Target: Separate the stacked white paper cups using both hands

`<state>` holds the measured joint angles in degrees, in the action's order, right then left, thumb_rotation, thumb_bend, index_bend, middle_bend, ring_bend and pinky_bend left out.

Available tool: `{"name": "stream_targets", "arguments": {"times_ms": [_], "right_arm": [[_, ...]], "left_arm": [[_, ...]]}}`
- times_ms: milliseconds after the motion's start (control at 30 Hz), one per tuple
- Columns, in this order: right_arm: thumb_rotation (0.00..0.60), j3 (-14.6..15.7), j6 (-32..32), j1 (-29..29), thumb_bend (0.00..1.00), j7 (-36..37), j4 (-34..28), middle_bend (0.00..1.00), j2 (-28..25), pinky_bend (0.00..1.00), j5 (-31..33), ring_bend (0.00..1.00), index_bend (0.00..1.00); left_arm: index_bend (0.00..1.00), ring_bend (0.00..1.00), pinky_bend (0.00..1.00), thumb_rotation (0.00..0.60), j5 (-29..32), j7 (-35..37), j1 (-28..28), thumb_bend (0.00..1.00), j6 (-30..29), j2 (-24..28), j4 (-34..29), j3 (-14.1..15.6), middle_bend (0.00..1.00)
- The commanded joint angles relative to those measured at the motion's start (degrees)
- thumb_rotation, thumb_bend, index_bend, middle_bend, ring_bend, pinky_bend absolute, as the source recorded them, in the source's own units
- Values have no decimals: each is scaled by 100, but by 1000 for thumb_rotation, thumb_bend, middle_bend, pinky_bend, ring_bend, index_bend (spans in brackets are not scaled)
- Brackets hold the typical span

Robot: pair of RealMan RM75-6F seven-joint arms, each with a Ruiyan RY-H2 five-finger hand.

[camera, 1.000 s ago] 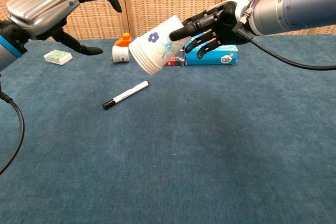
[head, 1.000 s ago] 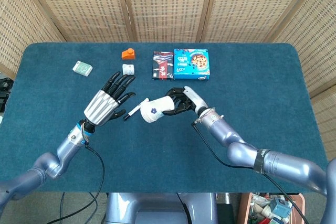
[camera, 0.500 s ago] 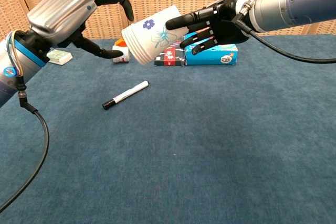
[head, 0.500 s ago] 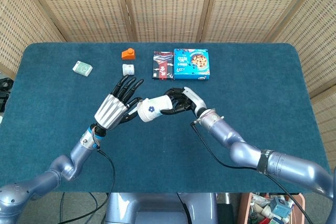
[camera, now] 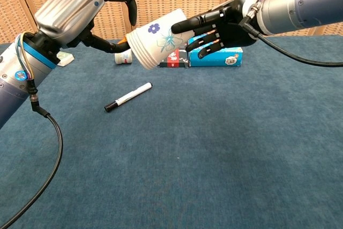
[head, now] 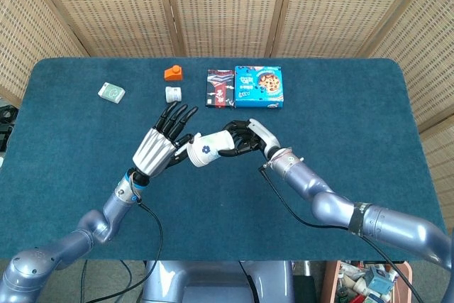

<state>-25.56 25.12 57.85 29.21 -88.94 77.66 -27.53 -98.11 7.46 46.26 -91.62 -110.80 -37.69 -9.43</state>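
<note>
We are holding the stacked paper cups [camera: 159, 45] sideways in the air above the blue table [camera: 214, 148] with our right hand [camera: 225, 25]. Our left hand [camera: 80, 9] is open, its fingers spread just beside the rim. Paper cups are light and squash easily, so we should probably pinch the outer rim gently.

The head view looks steeply down on the whole blue table [head: 340, 125]. The chest view looks low and forward, closer, probably sharing much of the table.
</note>
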Motion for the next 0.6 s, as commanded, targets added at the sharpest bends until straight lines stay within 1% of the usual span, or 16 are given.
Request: {"name": "stream_targets", "arguments": {"times_ms": [33, 133, 467, 600], "right_arm": [[600, -2, -20, -16, 437, 10, 14, 647, -6, 647, -29, 535, 551], [600, -2, -36, -34, 441, 23, 30, 647, -7, 647, -65, 535, 551], [600, 7, -128, -71, 442, 68, 80, 647, -2, 647, -169, 535, 551], [600, -12, -160, -87, 445, 103, 61, 647, -13, 648, -197, 535, 551]], "left_arm": [[562, 0, 0, 600, 29, 31, 4, 257, -33, -34, 53, 10, 0], [564, 0, 0, 600, 36, 53, 9, 263, -77, -65, 135, 36, 0], [588, 0, 0, 600, 96, 143, 83, 350, -175, -190, 286, 66, 13], [600, 0, 0, 600, 123, 135, 110, 358, -149, -215, 294, 85, 14]]}}
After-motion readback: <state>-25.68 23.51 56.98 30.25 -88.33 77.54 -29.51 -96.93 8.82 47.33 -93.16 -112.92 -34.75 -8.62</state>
